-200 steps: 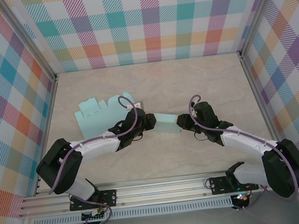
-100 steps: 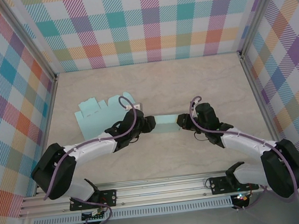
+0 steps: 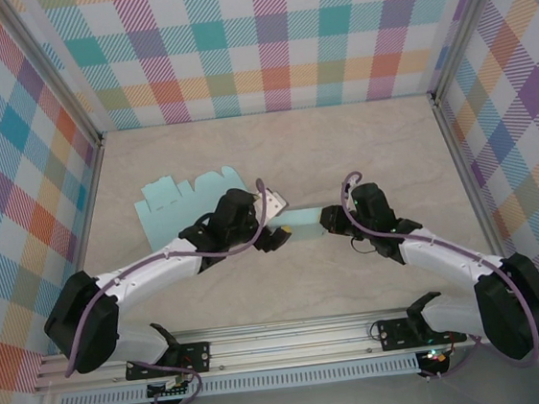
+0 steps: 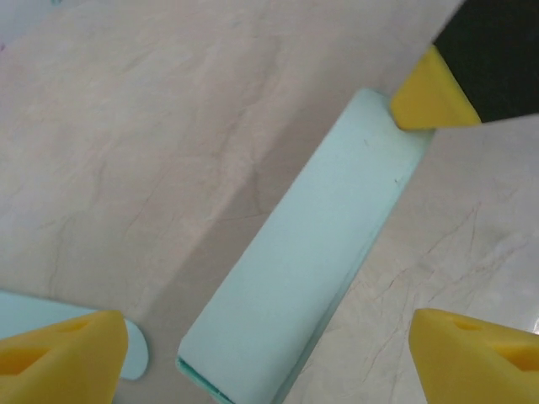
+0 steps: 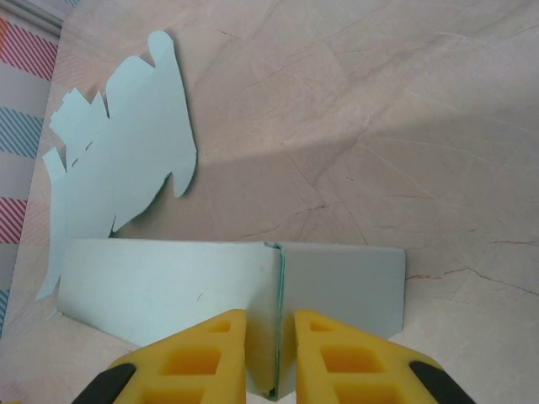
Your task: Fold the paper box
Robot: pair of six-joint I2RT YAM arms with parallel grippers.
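The paper box (image 3: 302,222) is a light-blue sheet folded into a long narrow box with upright sides that stands on the table between the two grippers. My left gripper (image 3: 275,232) hovers over its left end, open wide, with a yellow fingertip (image 4: 63,353) on each side and nothing held. My right gripper (image 5: 271,358) is shut on the box's right end (image 5: 337,286). Its yellow fingers (image 5: 189,362) pinch the folded edge between them. One right fingertip (image 4: 425,97) shows at the box's far end in the left wrist view.
A second, flat light-blue cut-out sheet (image 3: 178,200) with tabs lies at the left rear of the table (image 3: 341,146), also seen as the sheet (image 5: 126,160) in the right wrist view. Checked walls stand on three sides. A metal rail (image 3: 285,347) runs along the near edge.
My left gripper has opened, let go of the box's left end and shifted right. The box has settled from tilted to level. My right gripper has closed tighter on its end.
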